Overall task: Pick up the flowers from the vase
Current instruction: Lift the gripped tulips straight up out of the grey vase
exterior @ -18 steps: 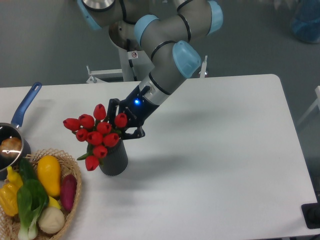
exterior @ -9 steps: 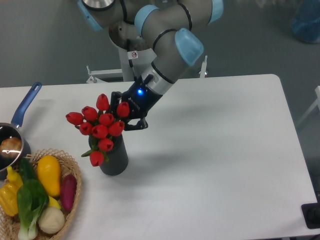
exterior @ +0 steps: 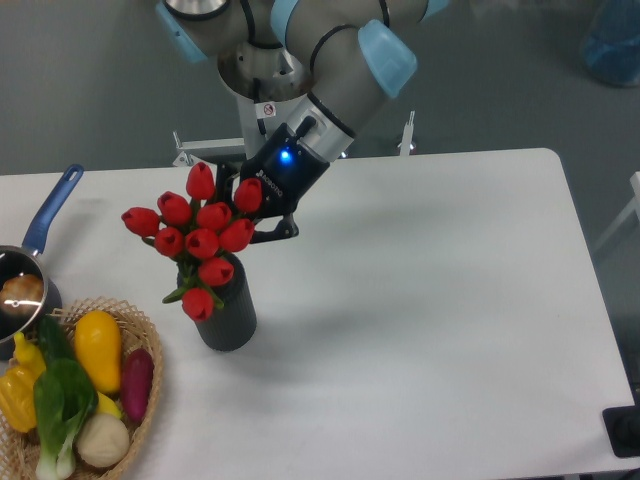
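The flowers [exterior: 200, 240], a bunch of red tulip buds with green stems, rise above the dark grey ribbed vase [exterior: 228, 312] at the table's left. Their stems still reach down into the vase's mouth. My gripper [exterior: 248, 222] comes in from the upper right and is shut on the flowers, its black fingers mostly hidden behind the buds. The lowest bud hangs over the vase's left rim.
A wicker basket [exterior: 150, 400] of vegetables sits at the front left corner beside the vase. A blue-handled steel saucepan [exterior: 30, 270] stands at the left edge. The white table [exterior: 430, 320] stretches to the right.
The gripper has lifted up and slightly back with the flowers, which now sit higher out of the vase. The vase has stayed in place.
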You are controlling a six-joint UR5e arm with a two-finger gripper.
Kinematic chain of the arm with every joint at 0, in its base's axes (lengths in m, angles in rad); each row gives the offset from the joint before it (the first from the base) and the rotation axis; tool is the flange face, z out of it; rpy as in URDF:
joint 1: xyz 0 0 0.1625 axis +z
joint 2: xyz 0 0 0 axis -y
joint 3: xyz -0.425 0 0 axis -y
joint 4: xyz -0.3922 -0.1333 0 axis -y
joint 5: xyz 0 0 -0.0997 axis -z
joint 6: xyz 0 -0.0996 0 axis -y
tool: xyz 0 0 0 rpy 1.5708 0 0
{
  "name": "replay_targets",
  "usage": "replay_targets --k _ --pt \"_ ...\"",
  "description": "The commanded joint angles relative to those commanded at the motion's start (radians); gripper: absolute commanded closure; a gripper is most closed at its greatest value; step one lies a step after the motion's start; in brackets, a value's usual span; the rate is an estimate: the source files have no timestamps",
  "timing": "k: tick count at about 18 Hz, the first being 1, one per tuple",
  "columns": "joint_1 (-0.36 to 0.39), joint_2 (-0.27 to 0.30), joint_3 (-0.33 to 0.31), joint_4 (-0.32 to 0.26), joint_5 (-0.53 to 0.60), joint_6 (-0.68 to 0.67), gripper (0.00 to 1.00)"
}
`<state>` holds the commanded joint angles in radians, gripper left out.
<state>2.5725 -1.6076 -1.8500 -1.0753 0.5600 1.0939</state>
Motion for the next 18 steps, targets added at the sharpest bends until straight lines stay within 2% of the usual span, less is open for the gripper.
replay_targets --k 8,11,18 --pt "0.015 0.021 0.002 -0.003 -0.003 -0.017 0.95" --pt "0.023 0.031 0.003 -0.026 -0.005 -0.019 0.95" --pt "0.048 0.048 0.005 -0.038 -0.029 -0.023 0.95"
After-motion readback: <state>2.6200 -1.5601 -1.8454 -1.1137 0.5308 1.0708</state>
